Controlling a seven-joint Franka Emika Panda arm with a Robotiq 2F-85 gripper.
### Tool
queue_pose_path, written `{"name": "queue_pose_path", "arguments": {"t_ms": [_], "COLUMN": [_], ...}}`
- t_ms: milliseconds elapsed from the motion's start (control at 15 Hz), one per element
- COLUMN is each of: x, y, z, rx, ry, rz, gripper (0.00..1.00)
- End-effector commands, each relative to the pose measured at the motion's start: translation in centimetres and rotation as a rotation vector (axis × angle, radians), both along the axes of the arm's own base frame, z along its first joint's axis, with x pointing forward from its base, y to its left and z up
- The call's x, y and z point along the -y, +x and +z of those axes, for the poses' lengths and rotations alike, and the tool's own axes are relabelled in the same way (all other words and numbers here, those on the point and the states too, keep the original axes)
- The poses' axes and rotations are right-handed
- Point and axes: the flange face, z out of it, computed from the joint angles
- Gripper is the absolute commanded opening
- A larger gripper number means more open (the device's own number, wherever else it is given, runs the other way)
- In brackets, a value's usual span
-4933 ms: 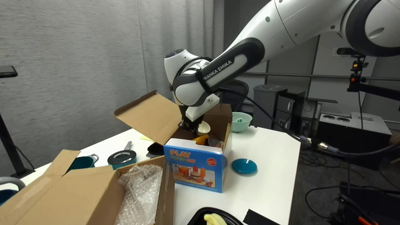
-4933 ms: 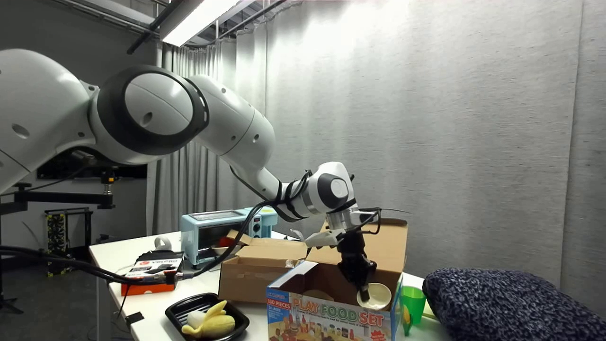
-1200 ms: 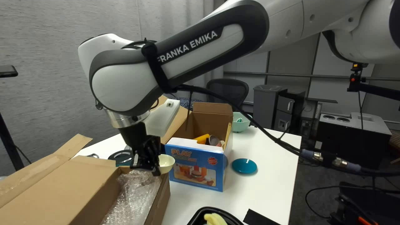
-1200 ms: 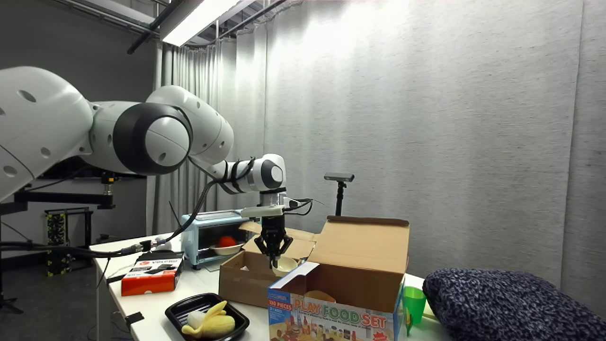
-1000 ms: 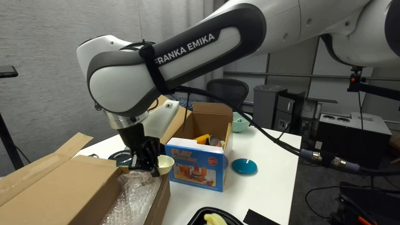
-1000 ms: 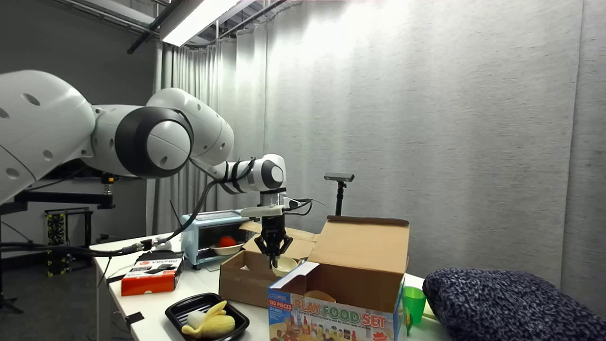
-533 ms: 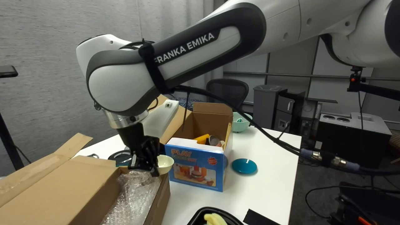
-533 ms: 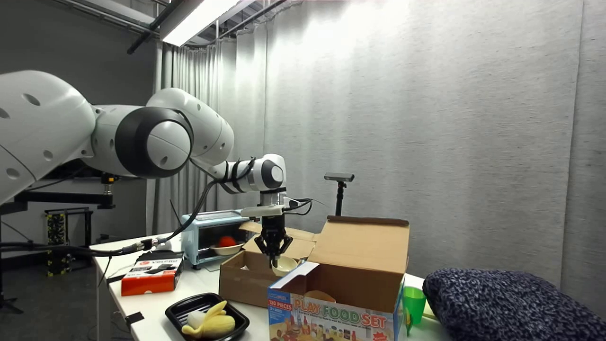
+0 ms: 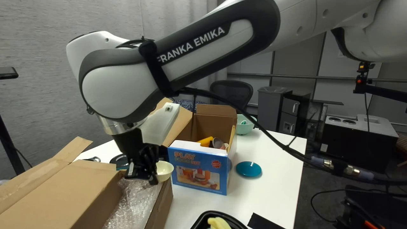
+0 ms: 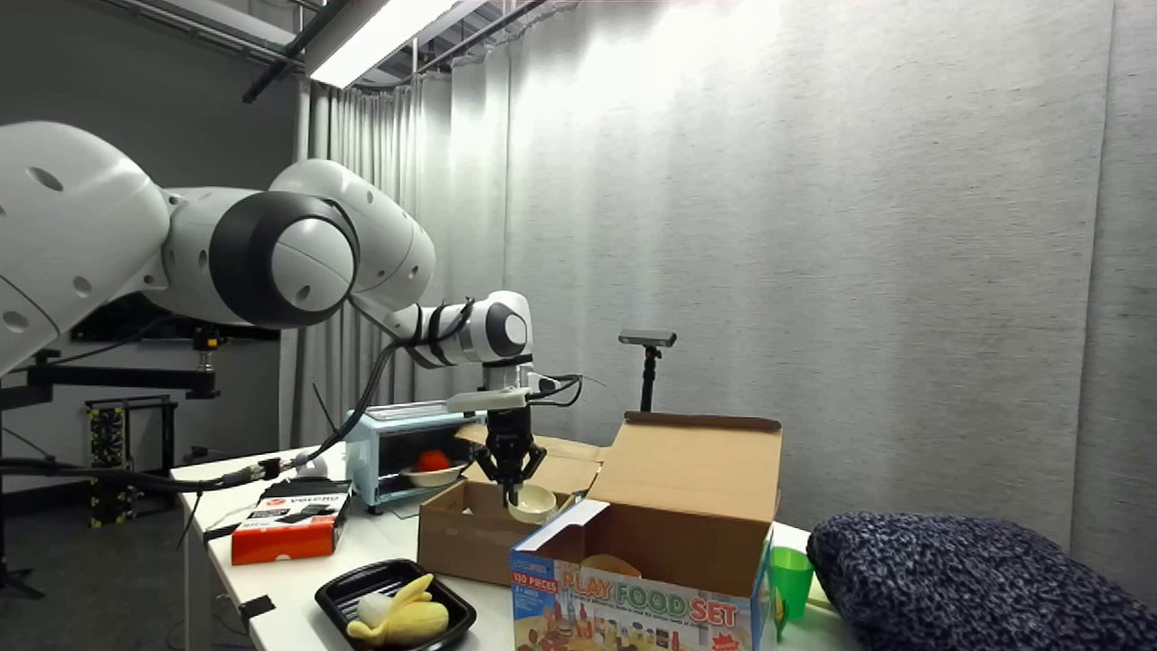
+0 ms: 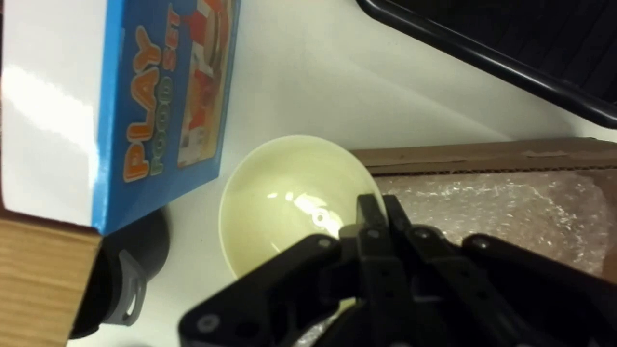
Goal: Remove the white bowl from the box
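A black two-finger robot gripper pinches the rim of a round white bowl, which hangs right of the gripper in both exterior views, outside the blue printed cardboard carton. The bowl is glossy, cream-tinted, mouth up. Near it, a long brown cardboard box holds clear bubble wrap on a white table; a grey fabric curtain hangs beyond.

My arm reads FRANKA EMIKA, the blue box PLAY FOOD SET, the orange box (by the worktop's edge) VELCRO.
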Motion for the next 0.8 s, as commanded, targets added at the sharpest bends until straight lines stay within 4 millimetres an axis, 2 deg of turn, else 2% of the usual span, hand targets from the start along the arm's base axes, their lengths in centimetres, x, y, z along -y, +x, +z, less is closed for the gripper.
{"name": "queue_pose_path", "arguments": {"t_ms": [0, 200, 333, 467, 733], "x": [-2.6, -4.1, -3.7, -2.3, 2.4], "y": [-4.3, -7.7, -9.5, -10.5, -12.2], "z": [0.8, -0.4, -0.5, -0.3, 2.8], "rx": [0.042, 0.059, 0.087, 0.140, 0.288], "ry": [-0.021, -0.026, -0.029, -0.004, 0.053], "rz": [0.008, -0.038, -0.108, -0.173, -0.297], "gripper": [0.01, 0.01, 0.01, 0.01, 0.01]}}
